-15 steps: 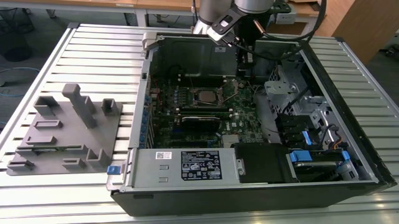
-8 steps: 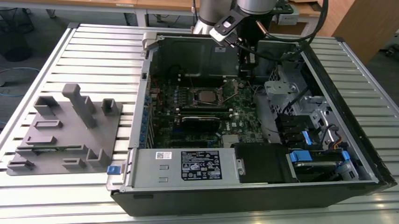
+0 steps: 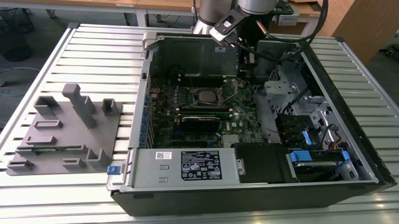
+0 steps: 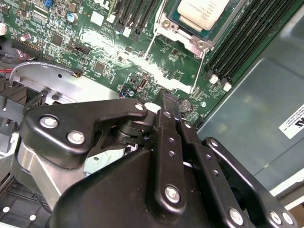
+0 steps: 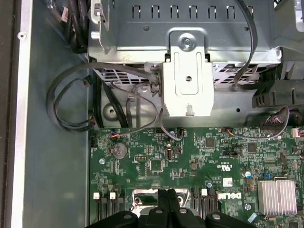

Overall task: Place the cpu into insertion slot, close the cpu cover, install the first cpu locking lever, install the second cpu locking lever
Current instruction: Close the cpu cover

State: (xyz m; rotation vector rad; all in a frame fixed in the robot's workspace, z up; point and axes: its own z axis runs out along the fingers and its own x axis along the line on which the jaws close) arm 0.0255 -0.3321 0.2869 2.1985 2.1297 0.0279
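As the arm hangs over the far edge of the open case, let's start at the table's left edge in the exterior view, where a grey fixture sits well apart from the action. Moving right, the case has its power supply along the near edge and the green board on its floor. Near the board's middle, there's the cpu, dull silver top up, lying flat in the slot. It's in! The second wrist view gives the close look: the cover appears to be down around the chip, its silver frame showing at the corners, and a thin lever runs out from one corner. Whether it's latched, I can't tell. Now the gripper: the black fingers are pressed together, so the jaws are closed on nothing. The tips are over bare board just beside the slot, clear of the chip. Touching the board or just above it? Above it. In the first wrist view a coin battery shows near the board's edge, then the closed fingertips, then a finned heatsink. At the case's right edge in the exterior view sit the drive bays with blue tabs.
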